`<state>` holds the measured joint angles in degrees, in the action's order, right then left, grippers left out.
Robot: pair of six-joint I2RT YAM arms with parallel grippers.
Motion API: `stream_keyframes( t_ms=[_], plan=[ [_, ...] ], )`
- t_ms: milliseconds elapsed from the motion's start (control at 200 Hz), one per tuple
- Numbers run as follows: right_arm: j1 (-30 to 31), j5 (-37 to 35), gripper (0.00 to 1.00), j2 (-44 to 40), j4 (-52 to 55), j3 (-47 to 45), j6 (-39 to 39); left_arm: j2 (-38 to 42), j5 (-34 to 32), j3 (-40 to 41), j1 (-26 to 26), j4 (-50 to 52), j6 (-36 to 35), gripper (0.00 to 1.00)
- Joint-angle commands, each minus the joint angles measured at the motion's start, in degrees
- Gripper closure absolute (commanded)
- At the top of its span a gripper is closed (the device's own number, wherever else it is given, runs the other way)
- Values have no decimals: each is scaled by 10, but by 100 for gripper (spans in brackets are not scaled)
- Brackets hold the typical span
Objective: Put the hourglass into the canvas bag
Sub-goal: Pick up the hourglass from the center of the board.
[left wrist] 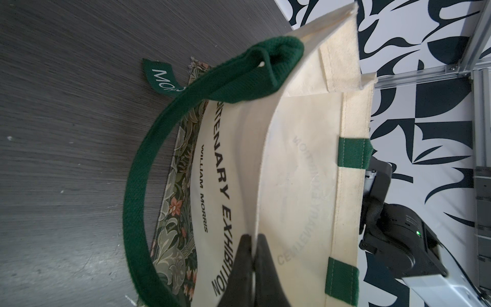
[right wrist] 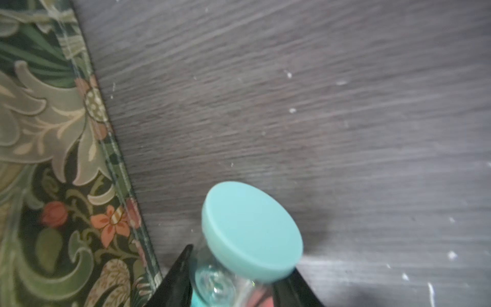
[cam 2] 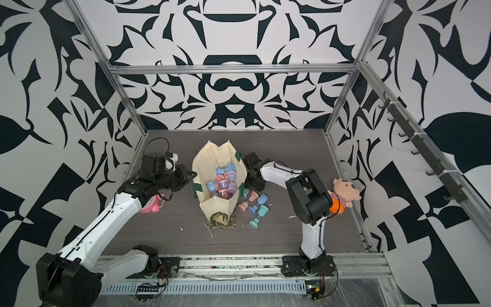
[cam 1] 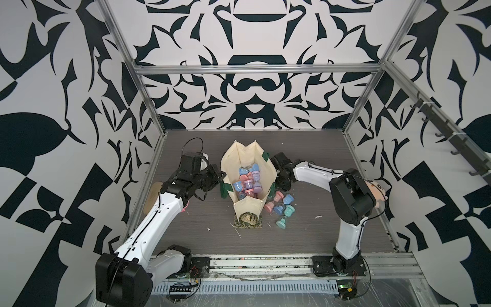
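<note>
Hourglasses of pastel plastic part-fill the cream canvas bag; several loose hourglasses lie outside. The left jaws pinch its rim, the right jaws grip a teal-capped hourglass.

Blocked mid-table by the canvas bag; open from above through its wide mouth, though half filled by heaped hourglasses. Crowded just right of it by loose hourglasses and the right gripper, clamped on a teal hourglass. Taken up on the left by the left gripper, pinching the rim. Free to cross over bare table, near and far right. At the edges: a doll right, a pink clock left.
</note>
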<state>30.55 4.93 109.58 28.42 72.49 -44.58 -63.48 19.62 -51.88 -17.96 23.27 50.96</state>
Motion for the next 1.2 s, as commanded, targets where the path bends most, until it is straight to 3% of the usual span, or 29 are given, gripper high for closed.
stream_keyframes(
  t_ms=[0,200,535,770,1195],
  plan=[
    [-13,-15,58,9,8,17,8,-5,9,12,2,0,-9,100],
    [-40,-15,68,-5,24,10,13,-17,10,-3,2,10,-2,99],
    [-61,-46,88,-81,99,13,51,-23,6,-27,1,49,17,82],
    [-76,-62,90,-122,126,0,82,-23,-26,-22,2,60,28,77],
    [-134,-60,90,-68,132,-35,112,-67,-28,-52,2,57,40,76]
  ],
)
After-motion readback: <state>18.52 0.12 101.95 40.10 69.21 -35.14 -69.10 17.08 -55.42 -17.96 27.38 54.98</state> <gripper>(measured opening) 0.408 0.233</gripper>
